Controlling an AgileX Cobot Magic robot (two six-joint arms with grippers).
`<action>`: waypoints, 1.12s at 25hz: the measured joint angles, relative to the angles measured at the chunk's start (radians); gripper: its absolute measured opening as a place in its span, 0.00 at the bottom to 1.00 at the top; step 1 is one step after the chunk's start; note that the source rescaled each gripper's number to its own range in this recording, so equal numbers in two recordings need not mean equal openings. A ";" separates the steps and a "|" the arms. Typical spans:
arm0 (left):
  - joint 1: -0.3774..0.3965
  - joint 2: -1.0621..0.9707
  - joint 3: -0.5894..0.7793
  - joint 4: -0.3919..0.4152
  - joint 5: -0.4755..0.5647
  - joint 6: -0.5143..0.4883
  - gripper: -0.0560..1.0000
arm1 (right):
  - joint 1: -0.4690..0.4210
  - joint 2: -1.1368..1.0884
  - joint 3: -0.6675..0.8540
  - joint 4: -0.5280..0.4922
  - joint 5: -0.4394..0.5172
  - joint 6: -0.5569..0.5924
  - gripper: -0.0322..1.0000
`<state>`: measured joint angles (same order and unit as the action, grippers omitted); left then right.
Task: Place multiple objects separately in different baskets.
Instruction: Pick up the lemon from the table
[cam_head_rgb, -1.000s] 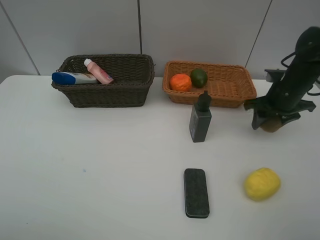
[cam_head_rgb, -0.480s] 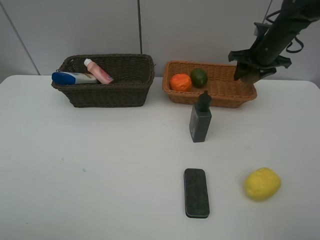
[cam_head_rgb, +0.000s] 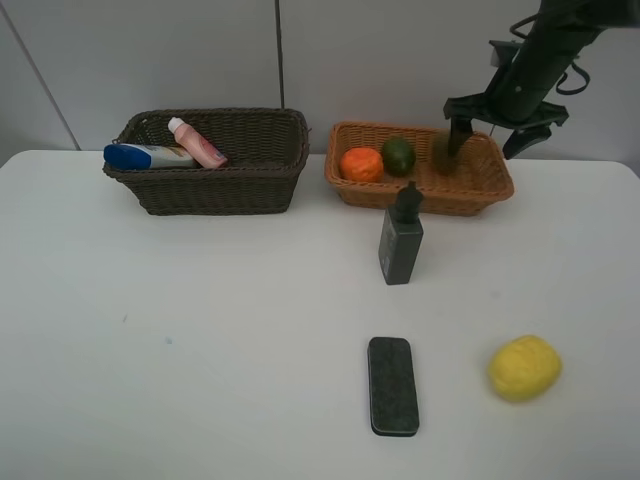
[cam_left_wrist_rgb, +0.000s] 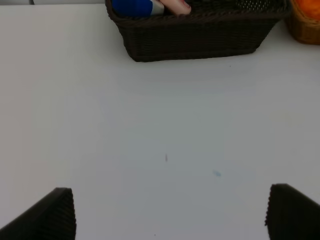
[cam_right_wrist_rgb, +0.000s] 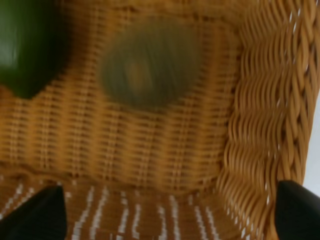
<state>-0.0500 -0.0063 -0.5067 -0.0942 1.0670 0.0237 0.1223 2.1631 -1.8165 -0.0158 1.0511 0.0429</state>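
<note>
The tan wicker basket (cam_right_wrist_rgb: 260, 100) filled almost the whole view, showing its woven floor and one curved side wall. A blurred brownish-green kiwi (cam_right_wrist_rgb: 147, 67) appeared over the floor, near that wall. A green avocado (cam_right_wrist_rgb: 27, 45) sat just beside it, partly cut off. The gripper (cam_right_wrist_rgb: 165, 212) hung above, its dark fingertips (cam_right_wrist_rgb: 37, 215) wide apart and holding nothing.

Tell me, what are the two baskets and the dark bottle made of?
Dark brown basket: woven wicker, matte; strands show. Light orange-tan basket: woven wicker, slightly shiny; same weave. Dark grey bottle: probably plastic, smooth and dull.
</note>
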 joint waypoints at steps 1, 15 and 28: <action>0.000 0.000 0.000 0.000 0.000 0.000 1.00 | 0.000 -0.005 -0.001 0.000 0.042 0.000 1.00; 0.000 0.000 0.000 0.000 0.000 0.000 1.00 | 0.000 -0.449 0.422 -0.001 0.162 0.027 1.00; 0.000 0.000 0.000 0.000 0.000 0.000 1.00 | 0.001 -0.845 1.081 0.035 0.069 0.079 1.00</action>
<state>-0.0500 -0.0063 -0.5067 -0.0942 1.0670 0.0237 0.1236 1.3178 -0.7351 0.0195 1.1206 0.1218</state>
